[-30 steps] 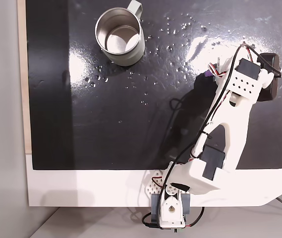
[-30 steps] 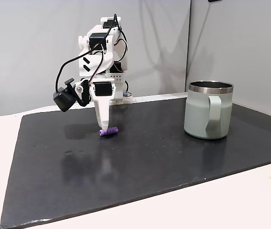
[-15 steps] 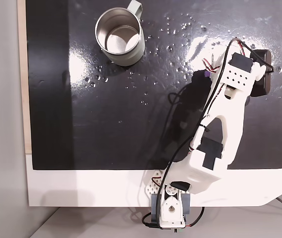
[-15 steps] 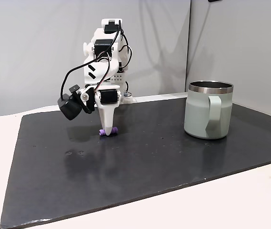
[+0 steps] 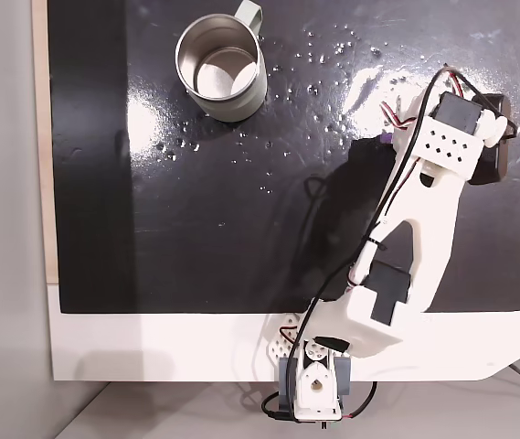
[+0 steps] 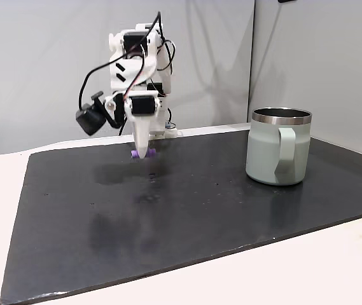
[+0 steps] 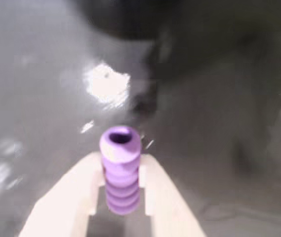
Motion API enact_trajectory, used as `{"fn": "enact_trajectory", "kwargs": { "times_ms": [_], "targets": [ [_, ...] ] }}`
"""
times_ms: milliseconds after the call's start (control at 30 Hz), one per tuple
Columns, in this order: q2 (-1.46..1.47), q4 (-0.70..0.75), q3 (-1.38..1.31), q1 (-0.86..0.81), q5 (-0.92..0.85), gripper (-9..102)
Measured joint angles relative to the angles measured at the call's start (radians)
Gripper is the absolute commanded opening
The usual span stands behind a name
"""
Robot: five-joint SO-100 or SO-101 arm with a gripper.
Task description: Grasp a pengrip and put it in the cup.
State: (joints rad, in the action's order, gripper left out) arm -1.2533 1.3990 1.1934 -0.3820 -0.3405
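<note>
The light-purple ribbed pengrip (image 7: pixel 121 170) sits clamped between my two pale fingers (image 7: pixel 78 197) in the wrist view, its hollow end facing the camera. My gripper (image 6: pixel 141 152) is shut on the pengrip (image 6: pixel 136 153) and holds it a little above the black mat. From above, a sliver of the pengrip (image 5: pixel 386 138) shows beside the white wrist, at the mat's right side. The steel cup (image 5: pixel 222 68) with pale green wall stands upright at the mat's top left in that view; in the side fixed view the cup (image 6: pixel 278 154) is far to the right of the gripper.
The glossy black mat (image 6: pixel 187 216) covers most of the white table (image 6: pixel 308 267). The arm's base (image 5: pixel 313 384) is bolted at the near table edge in the top fixed view. A grey wall stands behind the arm.
The gripper has closed on the pengrip and lifted it off the mat; one second ago it lay on the surface at the fingertips. The cup has not moved.
</note>
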Motion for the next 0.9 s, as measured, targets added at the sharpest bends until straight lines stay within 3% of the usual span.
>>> {"fn": "enact_trajectory", "kwargs": {
  "times_ms": [433, 600, 900],
  "targets": [
    [-0.193, 0.291, -0.359, 0.219, 0.126, 0],
    [-0.107, 0.37, -0.611, 0.308, 0.175, 0],
    [0.137, 0.376, -0.914, 0.414, 0.245, 0]
  ]
}}
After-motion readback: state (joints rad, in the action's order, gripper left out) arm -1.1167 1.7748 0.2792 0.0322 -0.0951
